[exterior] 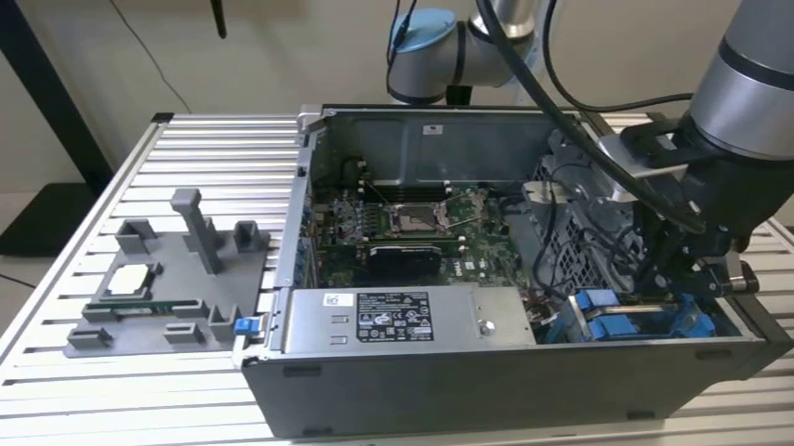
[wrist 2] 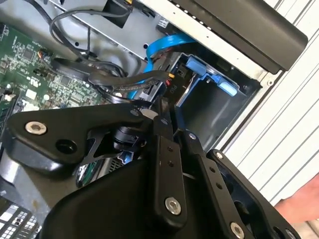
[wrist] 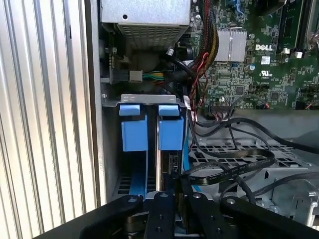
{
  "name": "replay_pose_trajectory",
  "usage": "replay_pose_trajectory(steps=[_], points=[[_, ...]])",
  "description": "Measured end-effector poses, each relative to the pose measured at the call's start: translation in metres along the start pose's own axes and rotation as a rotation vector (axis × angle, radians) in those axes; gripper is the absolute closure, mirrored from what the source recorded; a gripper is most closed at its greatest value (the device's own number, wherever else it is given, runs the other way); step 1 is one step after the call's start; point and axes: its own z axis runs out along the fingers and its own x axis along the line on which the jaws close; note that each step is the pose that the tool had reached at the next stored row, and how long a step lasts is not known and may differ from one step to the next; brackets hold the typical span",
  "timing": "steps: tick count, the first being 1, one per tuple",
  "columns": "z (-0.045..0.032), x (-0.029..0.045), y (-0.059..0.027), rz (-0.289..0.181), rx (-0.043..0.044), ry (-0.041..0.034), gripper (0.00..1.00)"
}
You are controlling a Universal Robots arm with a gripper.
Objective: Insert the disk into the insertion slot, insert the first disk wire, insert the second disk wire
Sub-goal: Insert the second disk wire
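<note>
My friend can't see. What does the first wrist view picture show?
The robot's black gripper reaches down into an open computer, right by the insertion slot with its two bright blue tabs. Black cables lie beside it, and a green circuit board sits further back.

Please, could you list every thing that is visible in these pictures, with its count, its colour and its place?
computer case: one, grey, open on the slatted table.
slatted table: one, light metal, under everything.
motherboard: one, green, on the case floor.
power-supply box: one, grey with a white and black label, along the case's near wall.
insertion slot: one, grey metal with blue tabs, in the case corner at the exterior view's right.
cables: several, black, over the perforated cage; one blue cable near the slot.
parts fixture: one, grey, on the table at the exterior view's left.
person's hand: one, beside the case.
robot arm: one, silver and black, above the slot.
gripper: one, black, reaching into the slot.
</note>
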Motion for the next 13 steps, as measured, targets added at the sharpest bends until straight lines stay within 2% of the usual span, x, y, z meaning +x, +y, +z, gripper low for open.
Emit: replay_pose_trajectory(steps=[13], points=[[0.0027,-0.0001,-0.0008,0.002,0.0002,0.0003,1.00]])
